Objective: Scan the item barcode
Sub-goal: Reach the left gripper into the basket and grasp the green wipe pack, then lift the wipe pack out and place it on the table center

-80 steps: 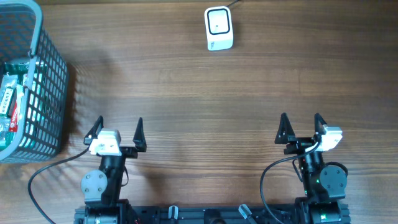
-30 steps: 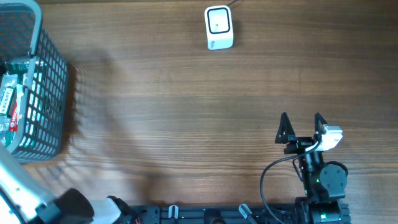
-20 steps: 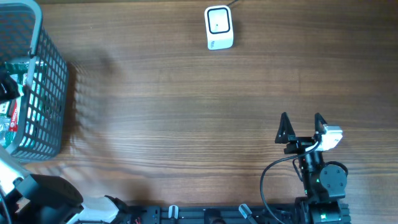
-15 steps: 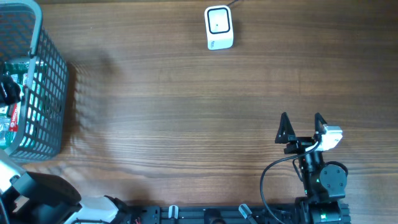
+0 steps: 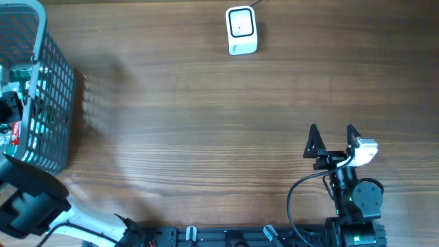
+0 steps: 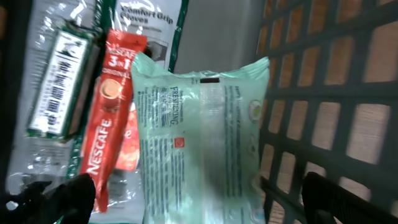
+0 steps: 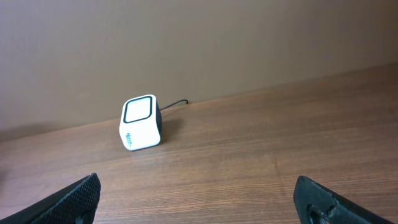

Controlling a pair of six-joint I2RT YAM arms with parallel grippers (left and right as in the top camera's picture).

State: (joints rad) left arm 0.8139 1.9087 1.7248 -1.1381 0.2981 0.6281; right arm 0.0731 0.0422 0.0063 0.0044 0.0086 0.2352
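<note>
The left arm has left its rest spot at the lower edge of the overhead view and swung to the far left of the frame. The left gripper (image 5: 8, 108) now hangs over the grey mesh basket (image 5: 58, 82). Its jaws are spread fully and hold nothing. This looks like the start of the pick: reaching into the basket for something to scan.

In the left wrist view, a pale green soft plastic packet (image 6: 199, 143) fills the centre of the frame. It lies between the two dark fingertips at the bottom corners, so it is the likely item. No barcode shows on its upper face; the print is too blurred to read.

A red Nescafé sachet (image 6: 109, 112) lies against the packet's left edge. Further left is a clear-wrapped pack with a green and white label (image 6: 59, 87). A white and green packet (image 6: 149, 31) sits at the top of the frame. The basket's mesh wall stands close on the right, so there is little room for that finger, and the sachet may get caught in the grip.

The white cube-shaped scanner (image 5: 241, 31) sits at the top centre of the brown wooden table (image 5: 206, 123), well apart from the basket, with bare wood between them. The right gripper (image 5: 332, 134) has not moved from the lower right. It is wide open and empty, and it faces the scanner.
</note>
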